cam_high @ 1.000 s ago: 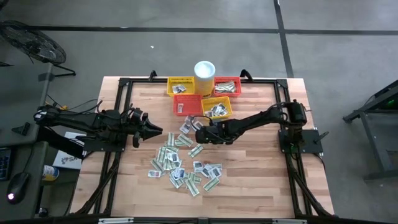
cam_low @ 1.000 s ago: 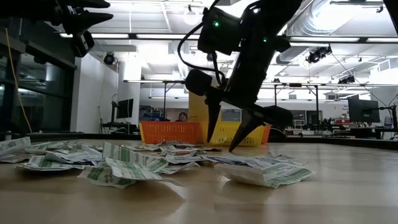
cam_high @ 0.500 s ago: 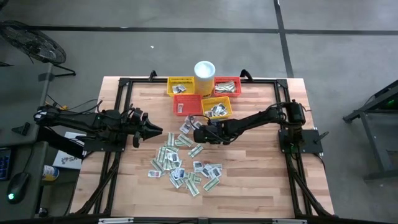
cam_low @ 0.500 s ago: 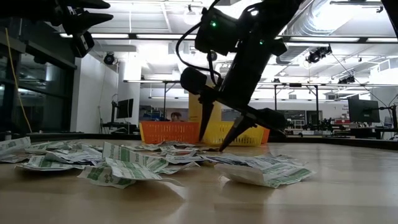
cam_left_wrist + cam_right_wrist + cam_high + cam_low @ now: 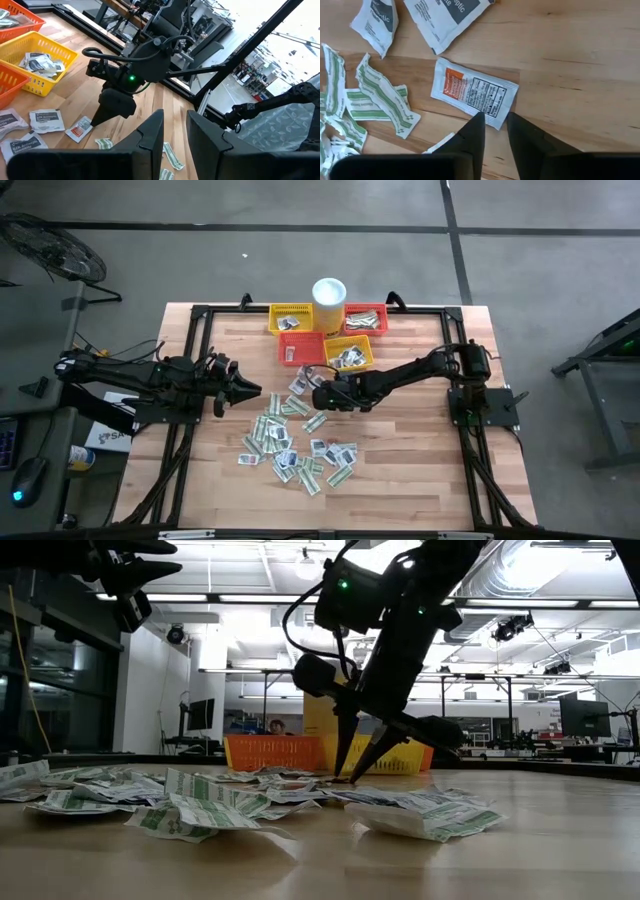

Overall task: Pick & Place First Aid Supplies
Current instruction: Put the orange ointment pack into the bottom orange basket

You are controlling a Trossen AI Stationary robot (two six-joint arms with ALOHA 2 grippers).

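Sachets (image 5: 290,442) are scattered in a loose heap on the wooden table (image 5: 420,470), between the two arms. One white sachet with an orange corner and dark print (image 5: 473,93) lies flat on the wood right at the tips of the right gripper (image 5: 493,123), whose fingers (image 5: 475,131) are drawn close together with only a narrow gap; its edge sits at that gap, but whether it is pinched cannot be told. In the low view this gripper (image 5: 357,768) is angled down with its tips at the table. Green-striped packets (image 5: 385,100) lie beside the sachet. Yellow and red baskets (image 5: 345,352) and a white cup (image 5: 329,295) are set behind the heap. The left gripper (image 5: 252,389) is held above the table's left side, fingers slightly parted, nothing between them.
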